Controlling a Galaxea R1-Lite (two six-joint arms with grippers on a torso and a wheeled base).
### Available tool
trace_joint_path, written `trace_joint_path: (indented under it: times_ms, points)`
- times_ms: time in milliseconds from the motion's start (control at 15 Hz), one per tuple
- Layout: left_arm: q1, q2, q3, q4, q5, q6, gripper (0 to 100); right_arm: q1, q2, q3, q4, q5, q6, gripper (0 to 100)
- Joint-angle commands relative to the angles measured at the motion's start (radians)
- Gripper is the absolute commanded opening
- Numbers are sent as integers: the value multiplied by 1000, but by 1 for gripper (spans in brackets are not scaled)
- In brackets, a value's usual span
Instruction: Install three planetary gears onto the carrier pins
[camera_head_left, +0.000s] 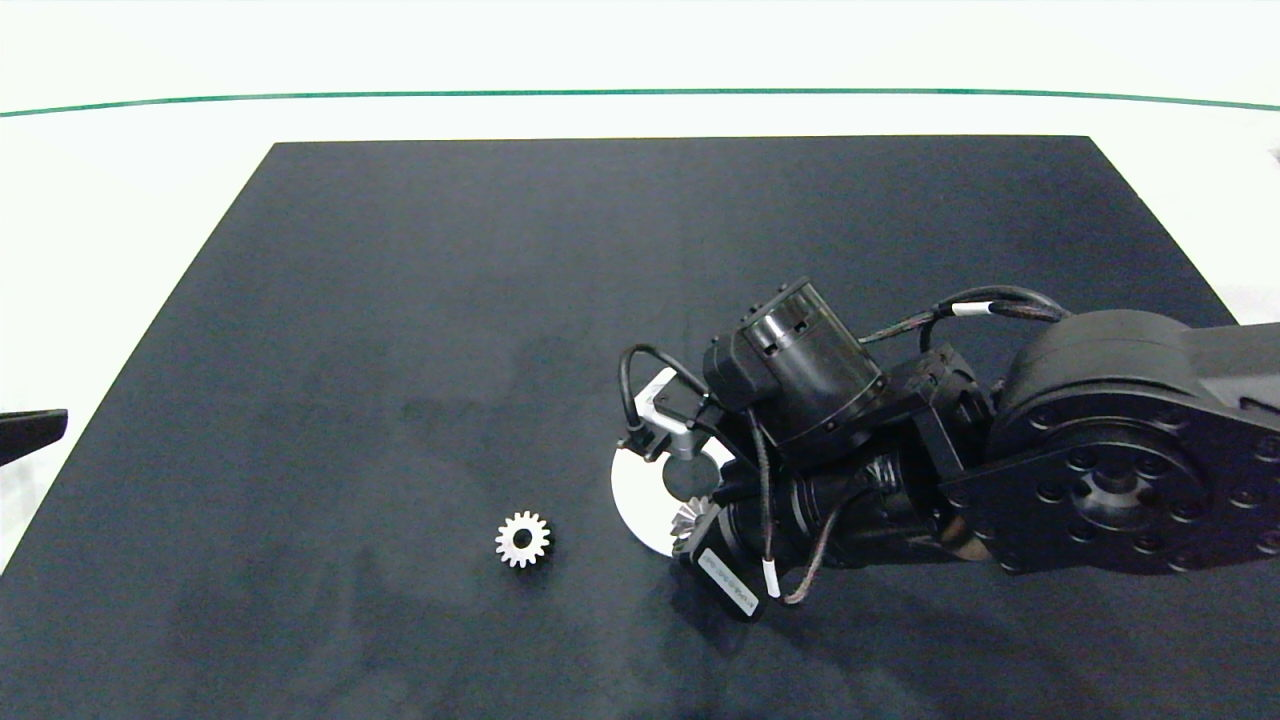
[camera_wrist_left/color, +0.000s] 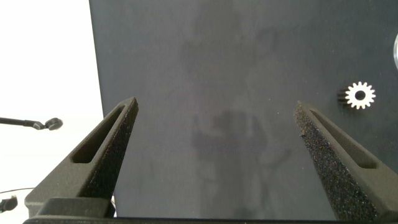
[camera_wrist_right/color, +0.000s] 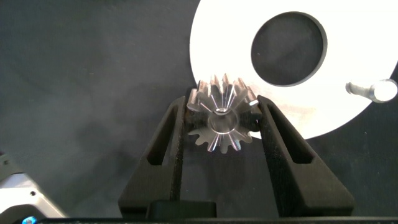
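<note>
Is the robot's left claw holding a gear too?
No, the left gripper is wide open over bare mat, and the loose gear lies off to one side.

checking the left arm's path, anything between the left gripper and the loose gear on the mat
Nothing: in the left wrist view only bare dark mat lies between the open left gripper and the loose gear.

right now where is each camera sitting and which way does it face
Head view: above the mat, looking down; the right arm comes in from the right over the disc, a loose gear beside it.
Left wrist view: on the left arm at the mat's edge, facing across the mat; its open left hand is empty.
Right wrist view: on the right arm, looking down at the disc; the right hand grips a gear.
Head and left wrist views share the loose gear.
</note>
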Motion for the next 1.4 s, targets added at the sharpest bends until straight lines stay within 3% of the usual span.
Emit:
trace_joint_path:
  times_ms: [67, 467, 533, 1000, 1200, 1267, 1400]
  points:
    - [1, 1, 0, 3, 1, 1, 100, 1, 6, 2, 3, -10, -1, 16]
    - [1, 1, -2, 3, 1, 1, 100, 2, 1, 2, 3, -15, -4, 16]
    - [1, 1, 0, 3, 1, 1, 100, 2, 0, -1, 3, -15, -4, 100]
    - [4, 1, 1, 3, 1, 2, 100, 2, -10, -4, -12, -24, -6, 100]
    - [4, 1, 0, 3, 1, 2, 100, -27, -85, -6, -14, -33, -4, 100]
    - [3, 1, 1, 3, 1, 2, 100, -44, -116, -9, -29, -28, -1, 100]
    - [1, 1, 1, 3, 1, 2, 100, -108, -143, -6, -144, -33, 3, 100]
